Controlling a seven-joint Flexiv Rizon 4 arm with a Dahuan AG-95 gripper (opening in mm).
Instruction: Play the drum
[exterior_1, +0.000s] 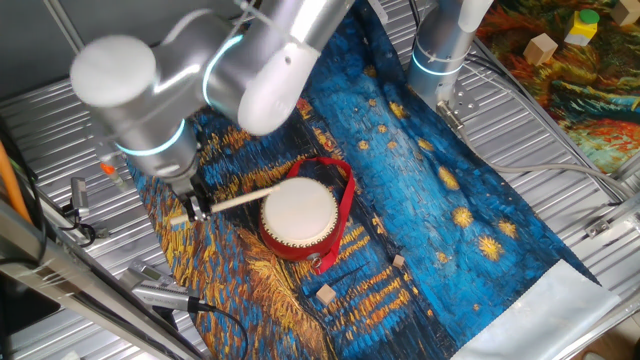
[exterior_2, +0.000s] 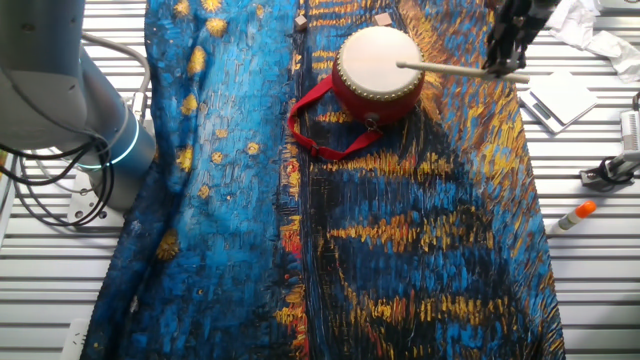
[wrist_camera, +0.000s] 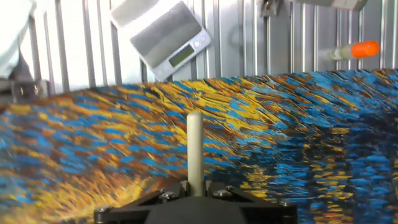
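The drum (exterior_1: 298, 213), round with a cream-white skin, red body and red strap loop (exterior_1: 345, 200), stands on the blue and yellow painted cloth (exterior_1: 450, 200). It also shows in the other fixed view (exterior_2: 378, 62). My gripper (exterior_1: 196, 208) is shut on a thin pale wooden stick (exterior_1: 238, 199) just left of the drum. The stick's far end lies over the edge of the skin (exterior_2: 402, 66). In the hand view the stick (wrist_camera: 194, 149) points away from the gripper (wrist_camera: 194, 186) over the cloth; the drum is out of that view.
Small wooden blocks (exterior_1: 325, 294) lie on the cloth near the drum. A silver scale (wrist_camera: 163, 34) and an orange-capped marker (wrist_camera: 356, 50) lie on the metal slatted table (exterior_1: 560, 190). A second arm's base (exterior_1: 445, 45) stands at the back.
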